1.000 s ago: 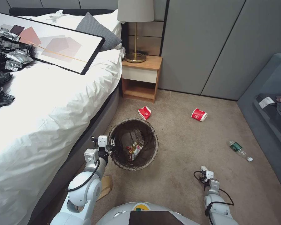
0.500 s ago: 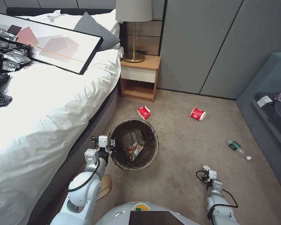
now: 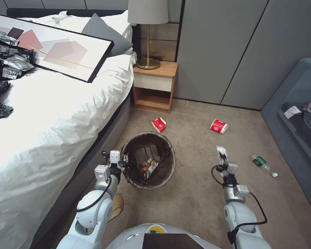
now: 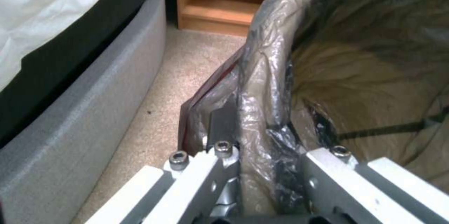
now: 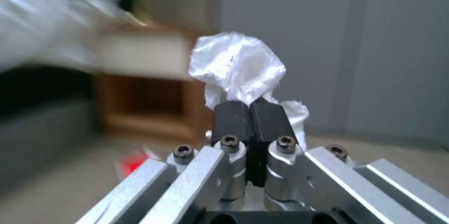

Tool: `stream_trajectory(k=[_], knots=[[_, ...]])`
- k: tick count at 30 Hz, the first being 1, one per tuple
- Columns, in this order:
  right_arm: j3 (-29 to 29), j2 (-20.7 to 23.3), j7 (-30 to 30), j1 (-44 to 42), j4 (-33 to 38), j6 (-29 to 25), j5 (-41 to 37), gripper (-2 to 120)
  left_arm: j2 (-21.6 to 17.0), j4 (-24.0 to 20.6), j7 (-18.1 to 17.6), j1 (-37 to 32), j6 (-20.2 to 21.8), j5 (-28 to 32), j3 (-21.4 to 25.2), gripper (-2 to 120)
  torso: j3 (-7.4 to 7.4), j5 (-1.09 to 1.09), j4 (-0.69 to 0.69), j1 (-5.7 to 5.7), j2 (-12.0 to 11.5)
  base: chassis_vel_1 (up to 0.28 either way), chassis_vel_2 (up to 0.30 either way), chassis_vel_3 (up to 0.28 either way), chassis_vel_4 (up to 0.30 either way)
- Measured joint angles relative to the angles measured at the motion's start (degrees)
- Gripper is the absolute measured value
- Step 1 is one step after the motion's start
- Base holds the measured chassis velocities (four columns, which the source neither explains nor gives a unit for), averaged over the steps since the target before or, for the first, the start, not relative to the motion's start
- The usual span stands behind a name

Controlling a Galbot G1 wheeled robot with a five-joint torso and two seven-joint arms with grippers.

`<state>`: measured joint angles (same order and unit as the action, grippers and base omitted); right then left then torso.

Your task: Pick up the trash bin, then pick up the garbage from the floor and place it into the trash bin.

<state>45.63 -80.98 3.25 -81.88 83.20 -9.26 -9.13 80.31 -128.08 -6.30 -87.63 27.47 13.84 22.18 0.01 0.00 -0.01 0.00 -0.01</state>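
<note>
head: left gripper (image 3: 125,162) clamps the trash bin (image 3: 149,159) rim by the bed (image 3: 58,103); right gripper (image 3: 222,154) is raised. left wrist: liner (image 4: 262,76) pinched. right wrist: pads clenched on tissue (image 5: 238,66); it should release only once over the opening.

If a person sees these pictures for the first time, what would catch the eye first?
Probably the right gripper, raised over the carpet and shut on a white tissue. Next, the trash bin beside the bed, its lined rim pinched by the left gripper, and two red cups lying beyond it.
</note>
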Motion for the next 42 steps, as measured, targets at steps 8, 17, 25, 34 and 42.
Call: stream_trajectory(k=[8,17,25,34,42], knots=[[-2.85,-1.1,-7.38,-2.91,16.69,-8.56,-1.74,0,0.04,0.29,0.02,0.05,0.02,-0.07,-0.3,0,-0.01,-0.04,0.03,0.0,0.0,0.0,0.0,0.0,0.0],[-15.15,-0.05,-31.05,-6.26,36.67,-15.37,-3.55,0,0.29,0.72,0.16,-0.05,0.0,-0.66,-0.95,0,-0.01,-0.01,0.0,0.0,0.01,0.0,0.0,0.0,0.0],[-24.19,3.59,-39.41,-4.83,31.61,-10.43,-4.61,0,0.48,1.04,0.23,0.03,-0.03,-0.91,-1.47,0,-0.01,0.0,0.01,0.0,0.0,0.0,0.0,0.0,0.0],[-28.08,2.76,-37.89,-4.35,26.51,-10.73,-1.47,0,0.54,0.97,0.23,-0.03,-0.03,-0.94,-1.48,0,0.0,0.0,0.01,0.0,0.0,0.0,0.0,0.0,0.0],[-28.61,2.48,-36.89,-4.1,25.0,-10.78,0.03,22,0.48,0.93,0.23,-0.05,-0.03,-0.96,-1.55,0,0.0,0.0,0.01,0.0,0.01,0.0,0.0,0.0,0.0]])
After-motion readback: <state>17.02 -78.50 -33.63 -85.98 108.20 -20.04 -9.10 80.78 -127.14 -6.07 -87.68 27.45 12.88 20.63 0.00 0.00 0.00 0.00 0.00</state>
